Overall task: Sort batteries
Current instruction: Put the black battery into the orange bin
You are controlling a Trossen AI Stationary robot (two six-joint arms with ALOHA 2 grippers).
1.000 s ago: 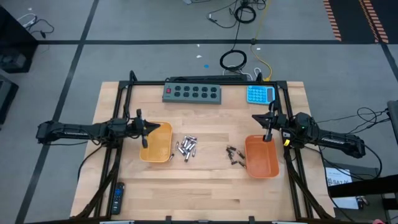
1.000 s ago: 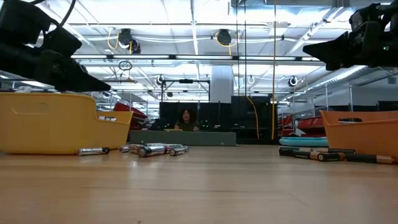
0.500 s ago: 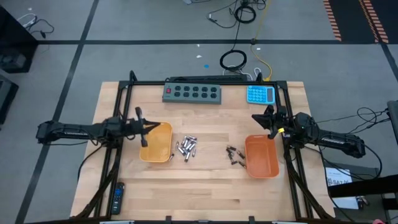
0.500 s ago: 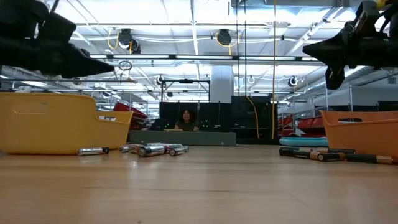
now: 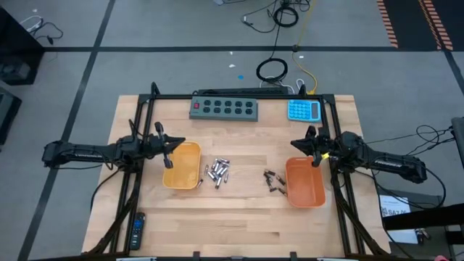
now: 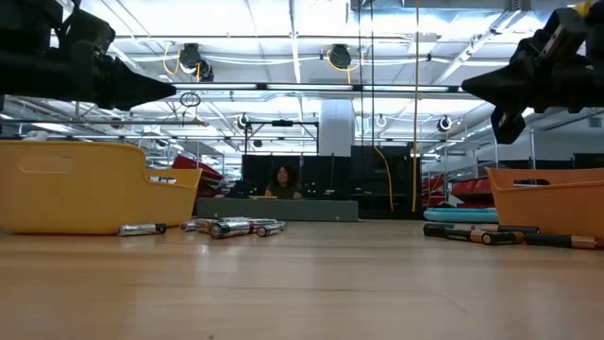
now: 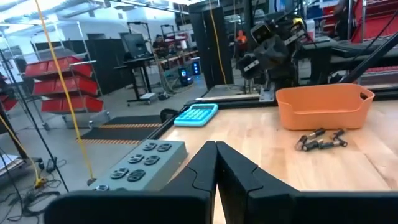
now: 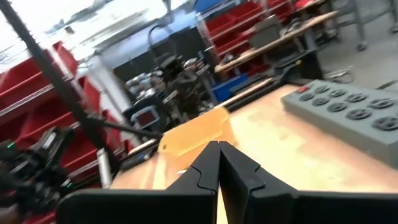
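The batteries lie in two loose clusters on the desk (image 5: 239, 217), between a yellow tray and an orange tray. The silver batteries (image 5: 217, 172) sit just right of the left tray (image 5: 183, 165); from above most lie with their long axes running roughly near-to-far, side by side, a few tilted off that line. In the low view they show as a short row lying flat on the wood, one lone cell (image 6: 142, 229) nearer the tray wall. The dark batteries (image 5: 273, 180) lie just left of the right tray (image 5: 305, 182), scattered at mixed angles, some running left-to-right and some diagonal; all rest flat, none upright. In the left wrist view they appear as a small jumble before the far tray, apart from its wall.

The left tool (image 5: 172, 143) hangs above the far-left edge of the left tray, its fingers pressed together with nothing between them; the left wrist view shows the two dark fingers (image 7: 202, 171) meeting in a closed point. The right tool (image 5: 301, 145) hovers over the far-left corner of the right tray, likewise pressed together and empty, its fingers (image 8: 208, 168) joined tip to tip. Neither tool touches a battery or a tray.

At the far edge of the desk sit a grey power strip (image 5: 224, 108) and a blue calculator (image 5: 303, 110). A black remote (image 5: 136, 230) lies at the near-left corner.
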